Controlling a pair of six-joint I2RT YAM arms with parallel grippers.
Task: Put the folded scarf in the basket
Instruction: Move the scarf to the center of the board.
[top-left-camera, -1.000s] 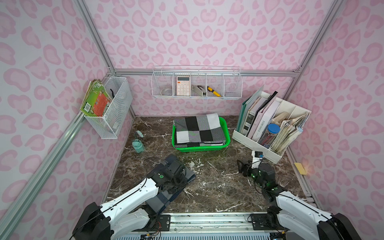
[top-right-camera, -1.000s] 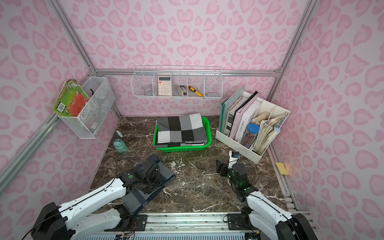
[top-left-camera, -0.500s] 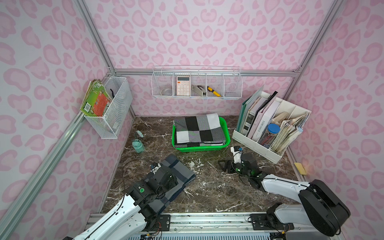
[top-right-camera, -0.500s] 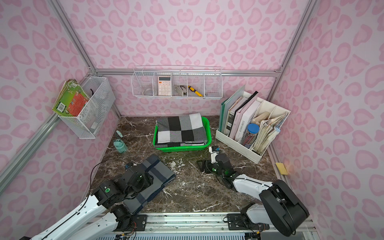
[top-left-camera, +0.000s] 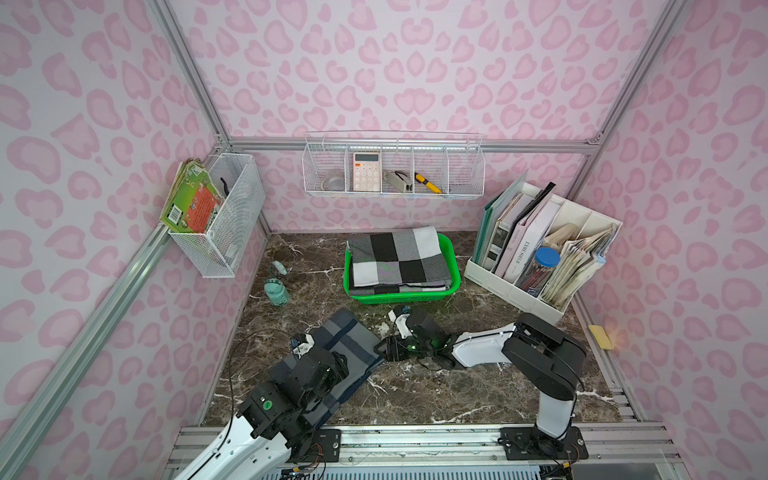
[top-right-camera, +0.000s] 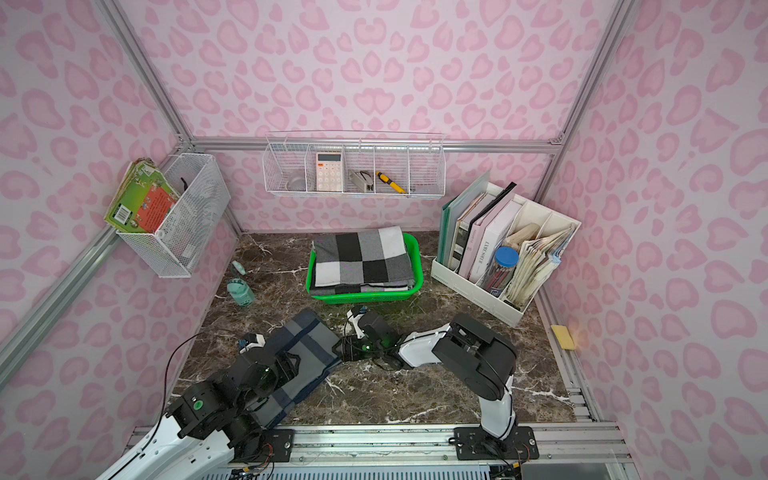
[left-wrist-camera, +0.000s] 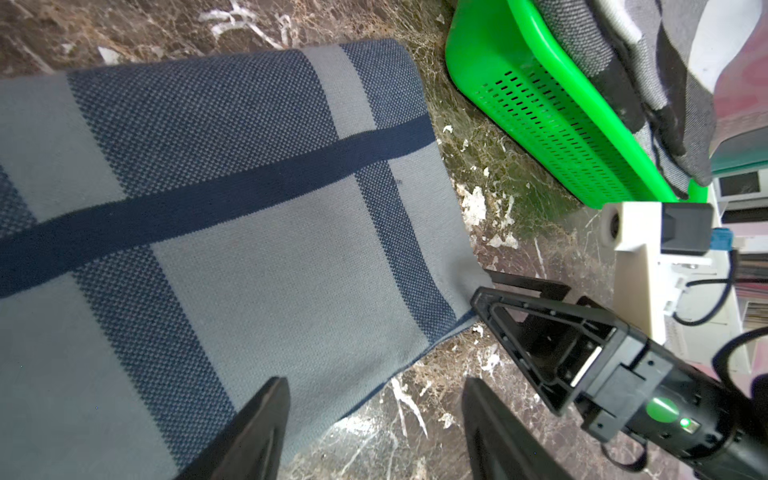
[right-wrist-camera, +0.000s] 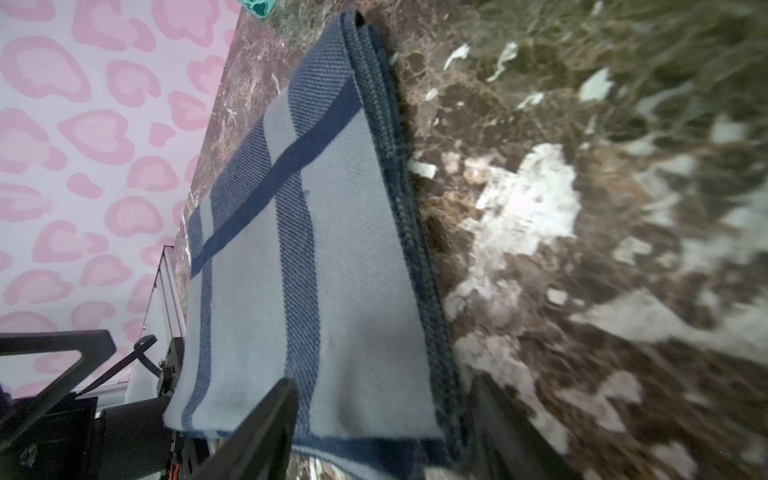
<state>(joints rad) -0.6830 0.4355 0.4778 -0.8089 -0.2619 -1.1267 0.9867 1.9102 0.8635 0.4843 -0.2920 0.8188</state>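
— Along the back edge of the table (top-left-camera: 436, 386), what's there?

— I see the basket (top-left-camera: 415, 296), mid-edge, a checked cloth (top-left-camera: 399, 257) filling it, with bare marble before it. Front-left, the folded scarf (top-left-camera: 349, 345) lies flat. My right gripper (right-wrist-camera: 382, 382) is spread astride its inner corner, and my left gripper (left-wrist-camera: 374, 382) is spread over its side edge.

We see scarf (top-left-camera: 348, 347): pale grey-blue, crossed by navy stripes and dotted-weave blue bands. We note basket (top-left-camera: 456, 272): bright green, perforated sides. Cloth (top-left-camera: 395, 257) in it: black, white and grey checks. Tabletop (top-left-camera: 436, 386): dark brown marble, white veins. Walls (top-left-camera: 415, 75): pale pink, darker pink leopard spots. We mark wire rack (top-left-camera: 465, 178) white, jar (top-left-camera: 276, 293) teal, file box (top-left-camera: 498, 289) white, lid (top-left-camera: 546, 257) blue, sponge (top-left-camera: 600, 336) yellow, book (top-left-camera: 191, 203) green and orange. Arms (top-left-camera: 482, 347): white and black.
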